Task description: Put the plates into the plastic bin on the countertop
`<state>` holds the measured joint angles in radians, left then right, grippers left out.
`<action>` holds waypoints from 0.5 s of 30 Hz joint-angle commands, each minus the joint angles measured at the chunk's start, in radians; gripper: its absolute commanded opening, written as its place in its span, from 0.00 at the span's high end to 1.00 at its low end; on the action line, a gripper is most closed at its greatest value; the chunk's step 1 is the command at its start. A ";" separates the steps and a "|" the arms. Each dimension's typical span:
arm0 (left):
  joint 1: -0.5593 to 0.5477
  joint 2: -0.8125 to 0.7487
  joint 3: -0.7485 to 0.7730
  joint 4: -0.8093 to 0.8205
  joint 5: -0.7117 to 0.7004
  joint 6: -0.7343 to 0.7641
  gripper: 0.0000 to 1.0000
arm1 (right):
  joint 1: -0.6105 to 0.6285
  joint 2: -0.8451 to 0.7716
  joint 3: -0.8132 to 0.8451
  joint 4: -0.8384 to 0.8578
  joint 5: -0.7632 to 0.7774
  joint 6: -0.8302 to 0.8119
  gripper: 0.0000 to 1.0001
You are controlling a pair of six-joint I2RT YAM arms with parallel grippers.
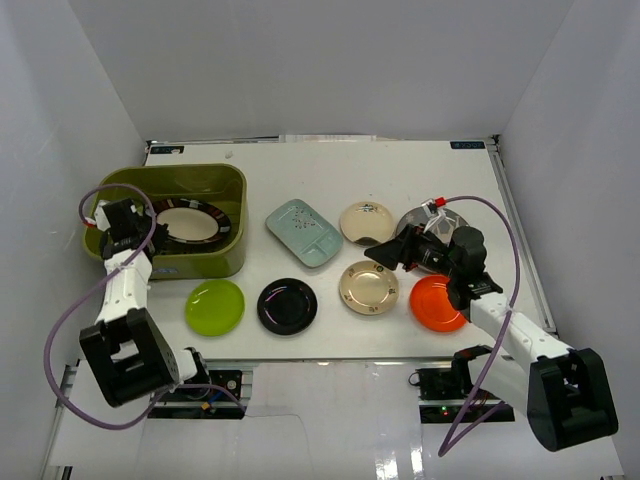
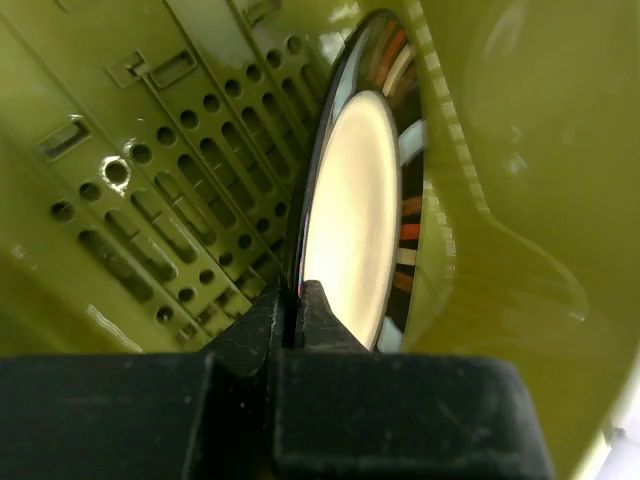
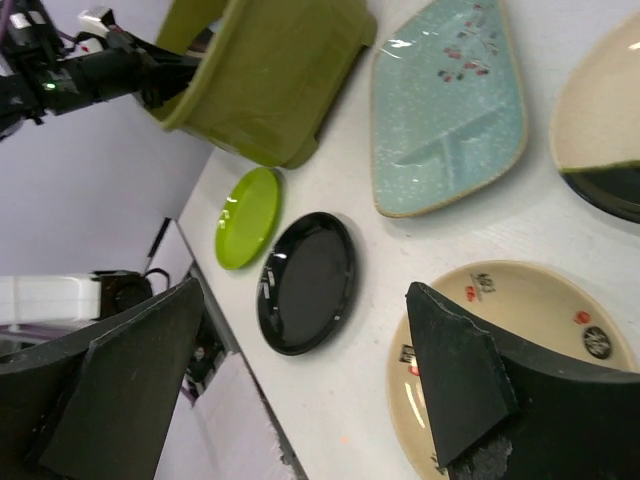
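The olive-green plastic bin stands at the left of the white countertop. A dark-rimmed cream plate is inside it. My left gripper reaches into the bin and is shut on that plate's rim, holding it on edge. My right gripper is open and empty, above a cream patterned plate. On the counter lie a lime green plate, a black plate, an orange plate, a teal tray and a second cream plate. A grey plate is partly hidden under the right arm.
In the right wrist view, the black plate lies between the open fingers, with the lime plate, teal tray and bin beyond. White walls surround the counter. Purple cables loop beside both arms.
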<state>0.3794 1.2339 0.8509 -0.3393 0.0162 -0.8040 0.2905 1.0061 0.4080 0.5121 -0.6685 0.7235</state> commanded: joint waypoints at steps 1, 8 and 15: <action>-0.004 0.056 0.060 0.125 0.073 -0.009 1.00 | 0.018 0.054 0.043 -0.049 0.085 -0.093 0.12; -0.002 0.076 0.042 0.115 0.083 -0.024 0.02 | 0.073 0.409 0.406 -0.243 0.156 -0.320 0.27; -0.004 -0.011 -0.001 0.073 0.096 -0.005 0.02 | 0.102 0.940 0.963 -0.640 0.159 -0.616 0.29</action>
<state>0.3782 1.3109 0.8570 -0.2550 0.1028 -0.8284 0.3725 1.8050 1.2007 0.1295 -0.5304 0.2943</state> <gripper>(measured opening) 0.977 0.696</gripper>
